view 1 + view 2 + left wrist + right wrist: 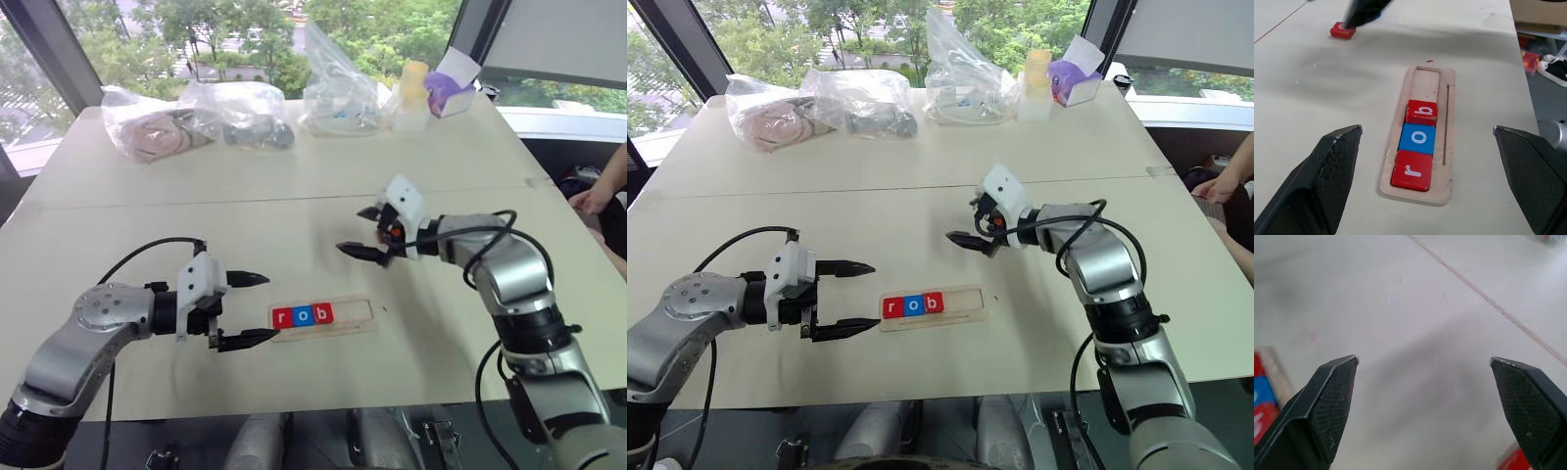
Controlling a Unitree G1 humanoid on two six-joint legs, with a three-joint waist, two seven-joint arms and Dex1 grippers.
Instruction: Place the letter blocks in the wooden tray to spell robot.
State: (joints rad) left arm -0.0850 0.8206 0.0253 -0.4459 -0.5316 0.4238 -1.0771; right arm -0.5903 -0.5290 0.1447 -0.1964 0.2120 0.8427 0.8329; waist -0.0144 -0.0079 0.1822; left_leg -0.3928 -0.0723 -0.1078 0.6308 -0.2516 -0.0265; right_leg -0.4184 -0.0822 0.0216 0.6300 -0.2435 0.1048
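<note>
Step in hand: filling the fourth slot of the wooden tray (355, 313). The tray is lying on the table (147, 196) near the front edge, between my two arms. Three letter blocks are sitting in its left end, touching one another: a red r (283, 316), a blue o (303, 315) and a red b (322, 313). The two slots at the right end are standing empty, so the word is three letters along.

My left gripper (269, 307) is hovering just left of the tray, fingers spread wide and grasping nothing. My right gripper (350, 229) is hanging above the table, farther away than the tray and to its right, also released and carrying nothing.

A loose red block (1343, 30) is lying on the table under the right gripper's fingertips; its letter is not readable from here, and it is probably the t, since the second o should be blue. I am not finding that blue block with any certainty.

Next move, as I judge it: locate the blue o, lower the right gripper over it, clench on its sides, carry it to the slot touching the b and set it down flat, letter upright.
</note>
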